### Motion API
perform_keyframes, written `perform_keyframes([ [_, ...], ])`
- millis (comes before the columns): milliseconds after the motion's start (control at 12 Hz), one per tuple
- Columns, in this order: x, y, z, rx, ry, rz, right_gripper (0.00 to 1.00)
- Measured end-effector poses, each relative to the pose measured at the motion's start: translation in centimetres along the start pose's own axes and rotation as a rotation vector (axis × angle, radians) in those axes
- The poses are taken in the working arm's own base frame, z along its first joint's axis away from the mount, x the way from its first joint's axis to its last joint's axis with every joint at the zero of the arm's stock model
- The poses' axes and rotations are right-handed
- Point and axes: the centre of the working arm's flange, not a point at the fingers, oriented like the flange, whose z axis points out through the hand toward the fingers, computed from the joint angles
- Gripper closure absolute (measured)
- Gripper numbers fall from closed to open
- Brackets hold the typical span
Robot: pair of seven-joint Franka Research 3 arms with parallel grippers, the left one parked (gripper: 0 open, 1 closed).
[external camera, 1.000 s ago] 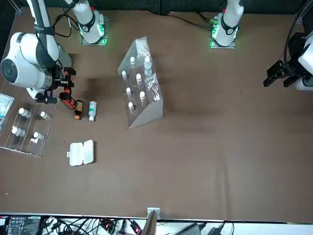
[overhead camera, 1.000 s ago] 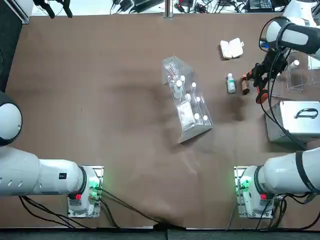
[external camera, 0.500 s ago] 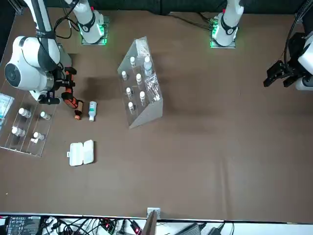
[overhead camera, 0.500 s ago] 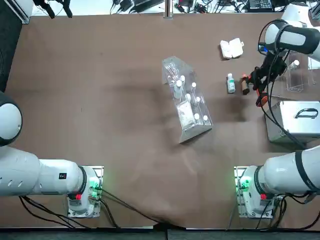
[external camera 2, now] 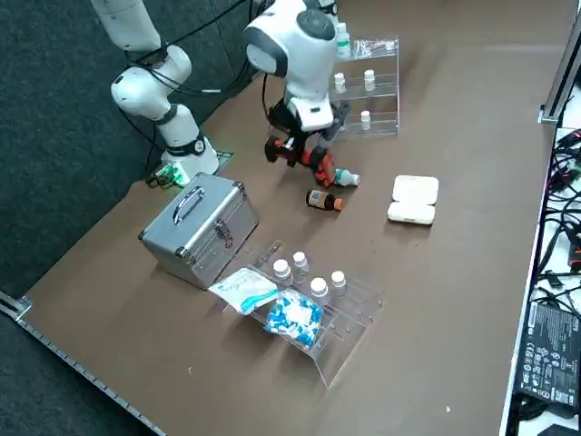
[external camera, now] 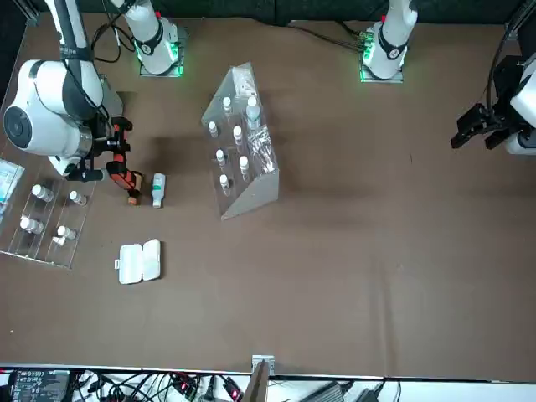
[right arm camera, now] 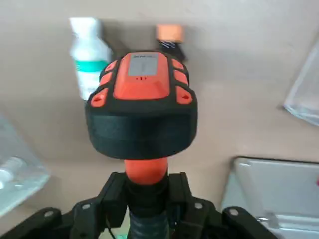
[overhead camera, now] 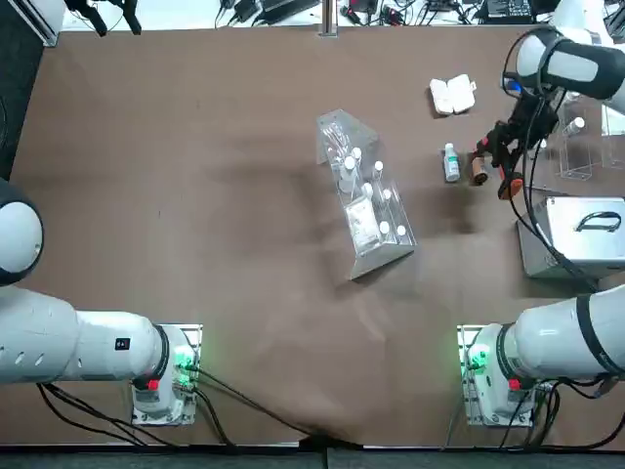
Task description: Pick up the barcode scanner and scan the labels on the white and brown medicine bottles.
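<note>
Your right gripper [right arm camera: 148, 191] has its fingers closed around the handle of the barcode scanner [right arm camera: 144, 102], held above the table [overhead camera: 283, 254] near its right edge, by the brown bottle [external camera 2: 324, 200]. The white bottle [overhead camera: 451, 163] stands or lies just beside the brown one, toward the table's middle; you can't tell whether they touch.

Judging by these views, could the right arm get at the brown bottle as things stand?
Probably not to grasp it: the right gripper is shut on the scanner. The way to aim that scanner at the brown bottle looks free.
</note>
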Motion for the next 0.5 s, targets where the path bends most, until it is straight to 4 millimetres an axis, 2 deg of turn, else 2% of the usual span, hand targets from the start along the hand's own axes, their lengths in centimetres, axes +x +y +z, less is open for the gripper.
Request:
perform_keyframes([
  [167, 0.6, -3.0, -1.8, 0.025, 0.029, -0.008, 0.57],
  [250, 0.9, -6.8, -2.7, 0.023, 0.051, -0.016, 0.57],
  [500, 1.5, -12.4, -1.8, -0.003, 0.087, 0.003, 0.57],
])
